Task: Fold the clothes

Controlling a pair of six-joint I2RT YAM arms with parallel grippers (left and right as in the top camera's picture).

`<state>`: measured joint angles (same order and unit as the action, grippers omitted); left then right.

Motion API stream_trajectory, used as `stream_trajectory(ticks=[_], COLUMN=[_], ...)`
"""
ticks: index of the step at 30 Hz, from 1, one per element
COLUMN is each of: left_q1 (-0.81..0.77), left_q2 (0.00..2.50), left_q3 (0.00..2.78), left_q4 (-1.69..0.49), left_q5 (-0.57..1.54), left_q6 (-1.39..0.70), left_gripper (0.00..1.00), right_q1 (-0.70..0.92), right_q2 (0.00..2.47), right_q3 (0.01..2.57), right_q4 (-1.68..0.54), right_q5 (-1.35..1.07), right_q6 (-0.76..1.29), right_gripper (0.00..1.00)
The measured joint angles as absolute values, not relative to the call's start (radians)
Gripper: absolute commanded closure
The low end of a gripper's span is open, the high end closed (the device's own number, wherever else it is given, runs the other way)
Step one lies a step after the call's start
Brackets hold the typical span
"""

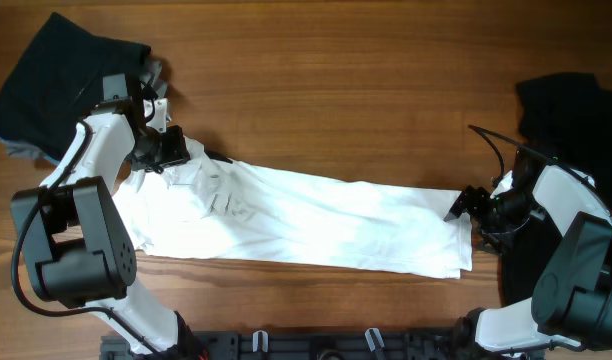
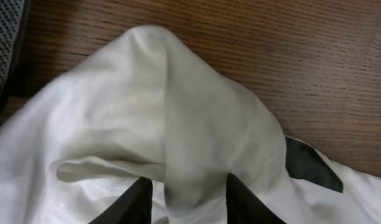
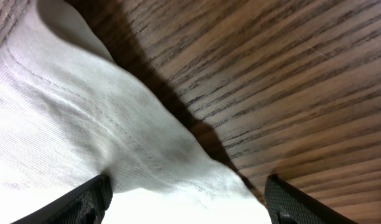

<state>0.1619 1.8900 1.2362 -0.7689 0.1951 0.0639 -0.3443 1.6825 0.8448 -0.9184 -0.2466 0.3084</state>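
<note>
The white T-shirt [image 1: 316, 220] lies in a long folded band across the wooden table, with a faint striped print [image 1: 231, 205] near its left end. At the shirt's upper left corner my left gripper [image 1: 171, 150] is closing on a bunched peak of white fabric [image 2: 178, 124], which stands up between the two fingers [image 2: 137, 202]. A black patch of print [image 2: 309, 165] shows beside it. My right gripper [image 1: 458, 205] is at the shirt's right end. It stands wide open, and the shirt's hemmed edge [image 3: 147, 149] lies between its fingers [image 3: 91, 199].
A black garment [image 1: 66, 75] with a grey one [image 1: 21, 150] under it lies at the back left, close behind the left arm. Another black garment [image 1: 576, 110] lies at the right, under the right arm. Bare wood [image 1: 366, 100] spans the back.
</note>
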Motion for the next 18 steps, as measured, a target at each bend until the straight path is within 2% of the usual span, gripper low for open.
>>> stream_trajectory(ticks=[7, 18], left_q1=[0.166, 0.262], left_q2=[1.890, 1.818], left_q3=[1.238, 1.264], left_q4=[-0.835, -0.894], left_q5=[0.155, 0.052], left_q6=[0.068, 0.009], left_gripper=[0.96, 0.96], right_q1=[-0.344, -0.344], right_q2=[1.682, 1.682], right_q3=[0.845, 0.845], right_q4=[-0.918, -0.918], right_q5=[-0.247, -0.247], right_q6=[0.308, 0.308], right_gripper=[0.16, 0.16])
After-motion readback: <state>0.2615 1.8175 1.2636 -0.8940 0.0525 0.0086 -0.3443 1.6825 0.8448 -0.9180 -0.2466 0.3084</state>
